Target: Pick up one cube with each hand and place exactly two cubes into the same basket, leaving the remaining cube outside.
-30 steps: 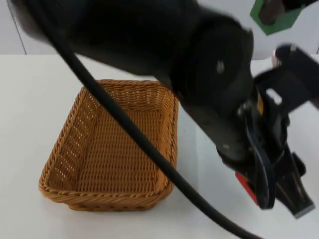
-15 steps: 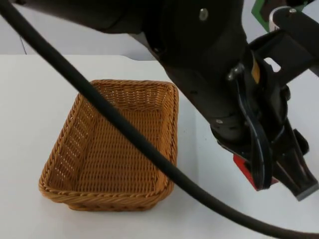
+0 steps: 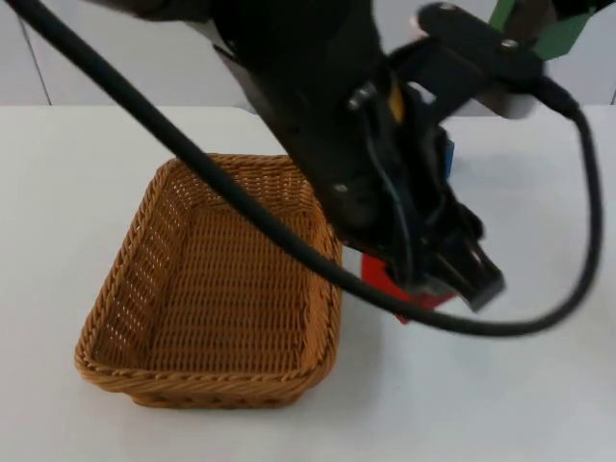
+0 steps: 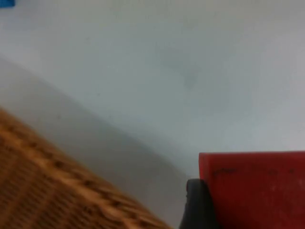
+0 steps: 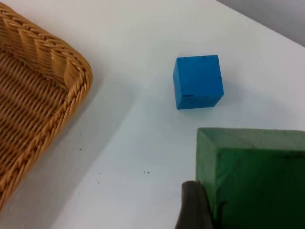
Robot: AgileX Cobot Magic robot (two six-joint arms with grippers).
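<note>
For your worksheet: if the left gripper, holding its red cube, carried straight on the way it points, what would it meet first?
Probably the bare white table just beside the wicker basket; the left gripper with its red cube points there, though depth is unclear.

A white bench [image 3: 77, 192] runs across the whole scene, matte and plain, its far edge ending against a pale grey partition wall [image 3: 115, 67]. A thin dark vertical seam crosses that wall panel at the far left. Light falls evenly from above, leaving soft grey shadows on the bench surface rather than hard ones. In the right wrist view the bench [image 5: 124, 157] carries a few tiny dark specks, possibly dust or small marks, and a strip of grey wall [image 5: 281, 16] meets its edge. In the left wrist view the bench [image 4: 190, 71] reads as a smooth pale grey-white expanse with a broad, soft-edged shadow across it.
</note>
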